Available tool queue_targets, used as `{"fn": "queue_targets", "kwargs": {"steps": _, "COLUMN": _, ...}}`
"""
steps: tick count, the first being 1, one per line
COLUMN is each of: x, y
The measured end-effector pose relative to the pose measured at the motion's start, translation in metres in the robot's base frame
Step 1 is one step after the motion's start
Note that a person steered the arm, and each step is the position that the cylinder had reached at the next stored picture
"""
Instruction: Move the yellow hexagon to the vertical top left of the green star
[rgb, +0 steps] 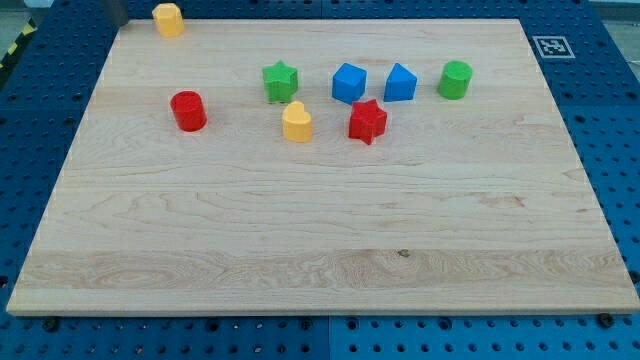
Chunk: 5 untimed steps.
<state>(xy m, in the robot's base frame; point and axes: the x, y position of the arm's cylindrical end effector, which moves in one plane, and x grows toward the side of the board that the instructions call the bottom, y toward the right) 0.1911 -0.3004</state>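
Your yellow hexagon (168, 19) sits at the board's (300, 240) top edge, well up and to the view's left of the green star (281, 81). It looks like a small, rigid, light plastic piece that should slide easily on the smooth wood and may spin if pushed off-centre, so meet it square on a flat side. It is a squat yellow block with faceted sides. A dark shape (113, 10) just left of the hexagon is the rod; my tip shows at the board's top left corner, with a gap to the hexagon.
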Motion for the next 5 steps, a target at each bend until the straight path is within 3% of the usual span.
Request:
{"fn": "queue_targets", "kwargs": {"steps": 4, "x": 0.001, "y": 0.038}}
{"fn": "queue_targets", "kwargs": {"steps": 5, "x": 0.001, "y": 0.124}}
